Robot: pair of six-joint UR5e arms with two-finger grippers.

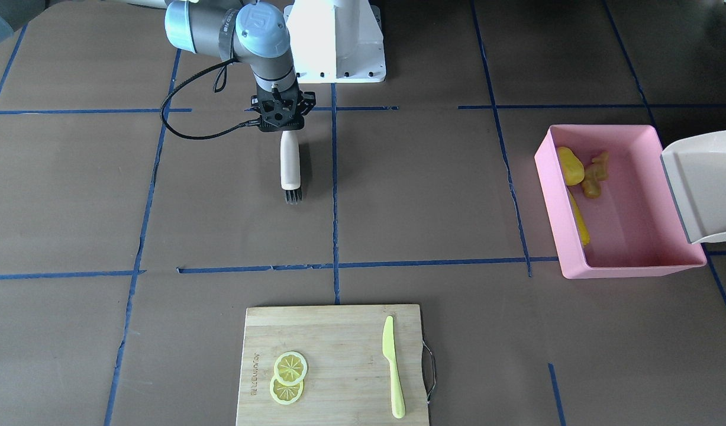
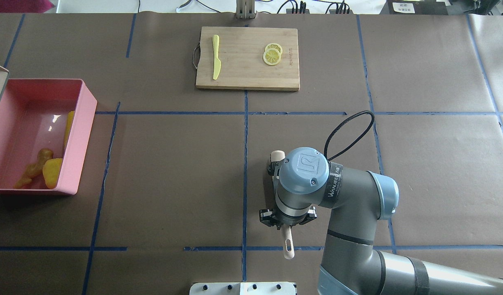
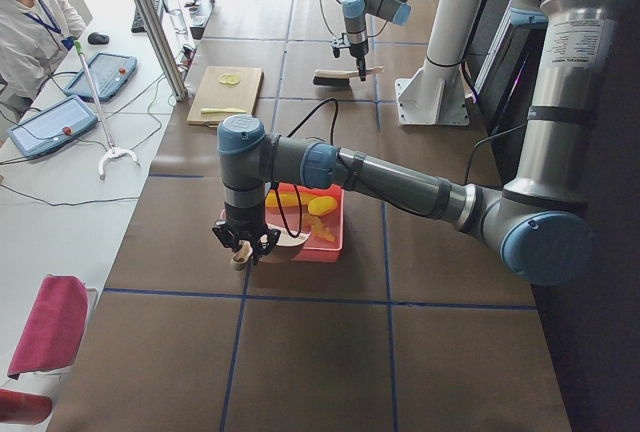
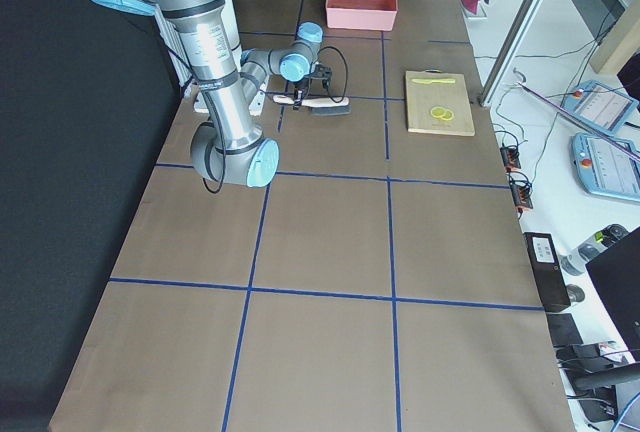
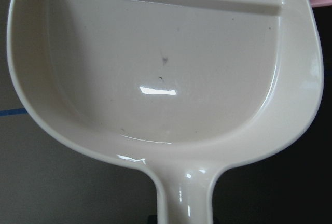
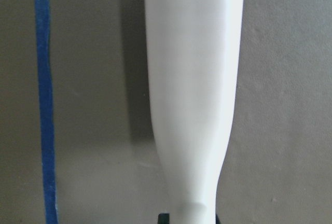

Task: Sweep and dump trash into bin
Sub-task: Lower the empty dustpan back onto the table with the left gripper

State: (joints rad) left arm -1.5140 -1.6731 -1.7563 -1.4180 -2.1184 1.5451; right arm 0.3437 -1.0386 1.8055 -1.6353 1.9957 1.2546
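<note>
The pink bin (image 1: 629,271) stands at the table's left end and holds the trash: a long corn cob (image 1: 578,222), a lumpy yellow vegetable (image 1: 570,167) and a ginger root (image 1: 596,174). The cream dustpan (image 1: 706,183) hangs tilted over the bin's outer rim. In the left wrist view the dustpan (image 5: 161,68) is empty, its handle running back into my left gripper (image 3: 245,245), which is shut on it. Near the robot's base, my right gripper (image 1: 281,115) is shut on the handle of a white brush (image 1: 290,168), which lies low over the table with its bristles pointing away from the base.
A wooden cutting board (image 1: 333,337) at the far edge carries two lemon slices (image 1: 289,376) and a lime-green knife (image 1: 392,367). The robot's white base (image 1: 336,41) is at the near edge. A person (image 3: 25,22) sits beyond the table's far side.
</note>
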